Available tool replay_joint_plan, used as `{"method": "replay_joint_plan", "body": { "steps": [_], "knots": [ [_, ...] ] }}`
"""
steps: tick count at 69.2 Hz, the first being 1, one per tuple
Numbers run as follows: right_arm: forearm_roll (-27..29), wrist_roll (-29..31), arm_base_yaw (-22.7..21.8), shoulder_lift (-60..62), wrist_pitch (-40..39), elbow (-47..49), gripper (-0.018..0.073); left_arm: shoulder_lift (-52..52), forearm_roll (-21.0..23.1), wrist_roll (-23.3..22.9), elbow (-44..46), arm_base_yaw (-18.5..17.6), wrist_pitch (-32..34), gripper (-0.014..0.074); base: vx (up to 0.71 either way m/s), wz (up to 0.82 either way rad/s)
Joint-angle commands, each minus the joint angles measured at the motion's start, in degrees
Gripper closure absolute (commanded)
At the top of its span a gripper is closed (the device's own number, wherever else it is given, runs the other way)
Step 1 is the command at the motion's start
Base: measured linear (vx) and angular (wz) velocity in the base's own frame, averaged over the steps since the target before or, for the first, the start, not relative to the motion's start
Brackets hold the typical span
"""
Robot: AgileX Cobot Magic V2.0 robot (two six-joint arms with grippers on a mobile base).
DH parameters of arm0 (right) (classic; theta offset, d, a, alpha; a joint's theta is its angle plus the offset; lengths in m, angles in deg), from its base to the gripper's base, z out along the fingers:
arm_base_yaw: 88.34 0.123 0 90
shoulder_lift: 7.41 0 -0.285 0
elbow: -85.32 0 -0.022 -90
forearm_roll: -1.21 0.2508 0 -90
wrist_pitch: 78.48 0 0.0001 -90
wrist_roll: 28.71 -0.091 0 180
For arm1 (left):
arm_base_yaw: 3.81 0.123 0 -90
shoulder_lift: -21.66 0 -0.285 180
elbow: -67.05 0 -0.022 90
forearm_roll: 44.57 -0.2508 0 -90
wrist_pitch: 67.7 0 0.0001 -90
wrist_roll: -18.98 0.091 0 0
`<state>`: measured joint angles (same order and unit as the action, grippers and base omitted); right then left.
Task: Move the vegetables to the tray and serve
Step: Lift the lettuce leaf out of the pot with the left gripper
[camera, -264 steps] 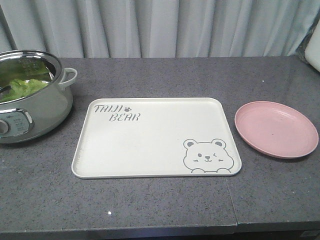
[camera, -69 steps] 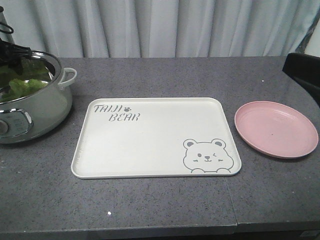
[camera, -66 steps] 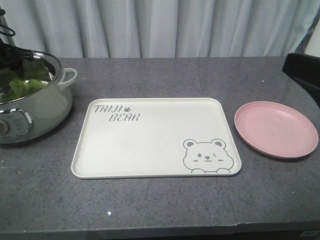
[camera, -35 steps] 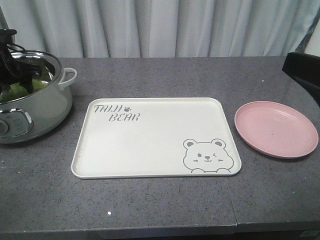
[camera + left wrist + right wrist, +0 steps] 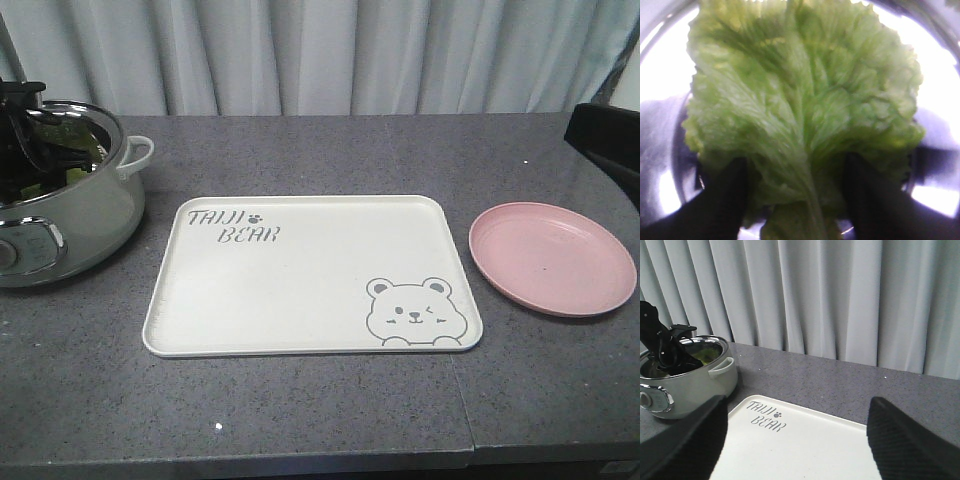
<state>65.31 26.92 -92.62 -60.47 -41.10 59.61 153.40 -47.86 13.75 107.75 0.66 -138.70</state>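
Left wrist view: 1 clump of vegetables [image 5: 800,110] fills the frame, lying in 1 steel pot [image 5: 90,215] at the far left of the table [image 5: 330,150]. The leaf edges blur, so separate leaves cannot be counted. The left gripper [image 5: 795,165] has its 2 dark fingers [image 5: 722,195] apart, 1 on each side of the pale rib. From the front, its arm hides most of the greens, and the pot is cut off at the left edge. 1 tray [image 5: 310,275] lies mid-table, with 1 pink plate [image 5: 552,258] to its right. The right gripper [image 5: 797,405] is spread wide — the tray shows between its 2 fingers.
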Motion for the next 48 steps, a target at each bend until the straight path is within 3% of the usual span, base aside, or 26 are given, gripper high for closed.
{"method": "replay_joint_plan", "body": {
  "steps": [1,11,31,48],
  "knots": [
    [2.56,-0.05,-0.38,0.11,-1.79,1.89,0.0010,-2.62,-0.72,0.25,0.90,0.04,-0.58,0.0368,0.00,0.00],
    [2.56,-0.05,-0.38,0.11,-1.79,1.89,0.0010,-2.69,-0.72,1.49,0.90,0.04,-0.58,0.0606,0.00,0.00],
    [2.56,-0.05,-0.38,0.11,-1.75,1.89,0.0010,-5.55,-0.67,1.41,0.96,0.04,0.91,0.0604,0.00,0.00],
    [2.56,-0.05,-0.38,0.11,-1.75,1.89,0.0010,-14.36,-0.67,1.03,0.96,0.04,4.36,0.0604,0.00,0.00]
  ]
}}
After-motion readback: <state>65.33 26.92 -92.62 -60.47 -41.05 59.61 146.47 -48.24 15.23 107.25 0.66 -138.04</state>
